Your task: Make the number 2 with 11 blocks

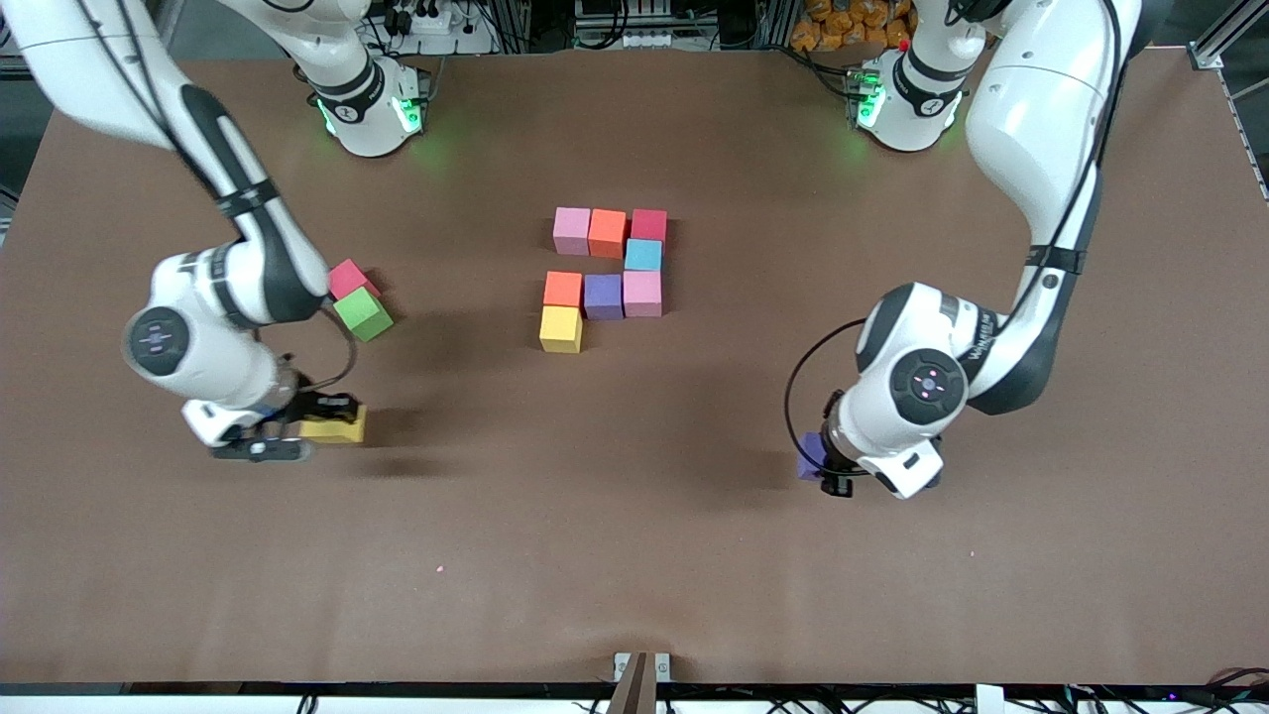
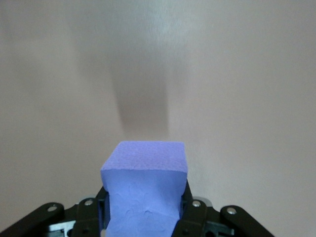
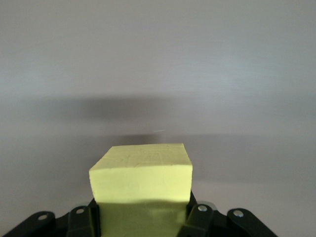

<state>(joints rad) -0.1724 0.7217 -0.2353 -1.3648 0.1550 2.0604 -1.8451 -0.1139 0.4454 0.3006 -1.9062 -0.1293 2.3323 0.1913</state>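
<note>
Grippers both loaded. Left gripper point(image 1: 831, 464) is well above the table toward the left arm's end, fingers clamped on a purple block point(image 1: 812, 455); in the left wrist view the same block point(image 2: 145, 190) sits squeezed between the black fingers point(image 2: 190, 212), foam pinched in at the sides. Right gripper point(image 1: 288, 428) is well above the table toward the right arm's end, fingers clamped on a yellow block point(image 1: 337, 424); right wrist view shows that block point(image 3: 140, 185) seated between the fingers point(image 3: 195, 217). Both blocks are clear of the table point(image 1: 634, 555).

Partial number 2 point(image 1: 607, 278) sits mid-table, eight blocks, all touching. Row nearest the bases: light pink point(image 1: 572, 229), orange point(image 1: 608, 232), red point(image 1: 648, 226). Light blue point(image 1: 642, 255) just under the red. Next row: orange point(image 1: 563, 289), purple point(image 1: 603, 296), light pink point(image 1: 642, 293). Yellow point(image 1: 560, 328) under that orange, nearest the front camera.

Loose near the right arm: a pink block point(image 1: 349, 278) and a green cube point(image 1: 363, 313), touching, partly hidden by the arm.
</note>
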